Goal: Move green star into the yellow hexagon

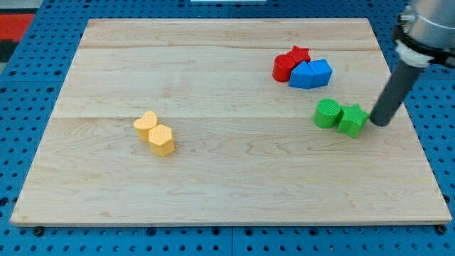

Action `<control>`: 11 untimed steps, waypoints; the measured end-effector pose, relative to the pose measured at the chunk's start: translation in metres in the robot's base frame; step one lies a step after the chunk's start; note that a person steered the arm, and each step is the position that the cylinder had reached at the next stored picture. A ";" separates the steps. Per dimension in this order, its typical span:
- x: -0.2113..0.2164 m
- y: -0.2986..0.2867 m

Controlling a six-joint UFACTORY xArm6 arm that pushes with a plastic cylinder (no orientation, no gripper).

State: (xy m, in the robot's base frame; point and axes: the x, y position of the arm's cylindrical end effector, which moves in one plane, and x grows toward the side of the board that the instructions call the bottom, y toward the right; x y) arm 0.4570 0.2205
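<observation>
One tip [377,122] touching green star's [352,119] right side, no pincer visible, yellow hexagon [162,139] far left

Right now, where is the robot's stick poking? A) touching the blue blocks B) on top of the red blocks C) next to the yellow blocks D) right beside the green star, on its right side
D: my tip sits on the board at the view's right edge of the green star, far from the yellow hexagon.
</observation>
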 end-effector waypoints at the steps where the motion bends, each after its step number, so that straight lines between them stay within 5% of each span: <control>1: 0.000 -0.041; 5: -0.009 -0.128; 11: 0.049 -0.230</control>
State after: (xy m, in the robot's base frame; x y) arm 0.5063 -0.0098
